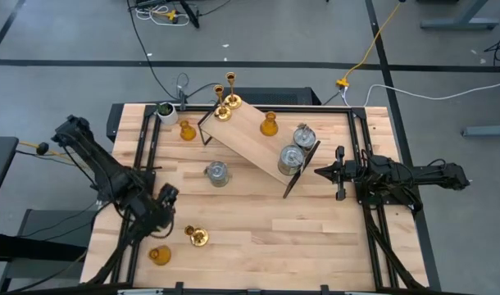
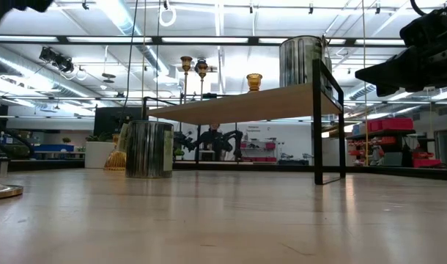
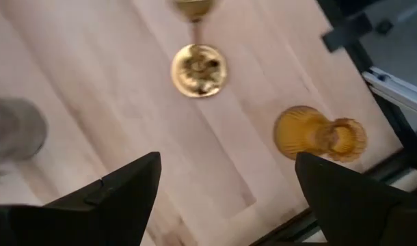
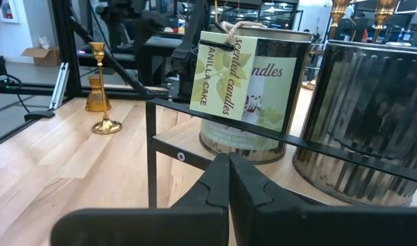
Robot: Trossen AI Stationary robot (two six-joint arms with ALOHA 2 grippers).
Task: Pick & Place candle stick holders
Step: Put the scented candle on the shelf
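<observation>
A slanted wooden shelf [image 1: 258,138] at the far middle carries two brass candle stick holders [image 1: 228,100], an amber one [image 1: 269,124] and two silver cylinders [image 1: 297,146]. On the table stand an amber holder [image 1: 186,130], a silver cylinder [image 1: 217,173], a brass stick [image 1: 197,237] and another amber holder [image 1: 159,255]. My left gripper [image 1: 167,199] hangs open above the near-left tabletop, pointing steeply down. In its wrist view the brass base [image 3: 199,70] and the amber holder [image 3: 318,133] lie beyond the fingers [image 3: 119,198]. My right gripper [image 1: 320,172] is shut, level, beside the shelf's right end.
A small white pot with a green plant [image 1: 165,111] stands at the far left, near the shelf's corner. The shelf's black frame [image 4: 151,147] stands just in front of my right gripper [image 4: 229,183]. Bare wood [image 1: 283,229] spreads over the near middle and right of the table.
</observation>
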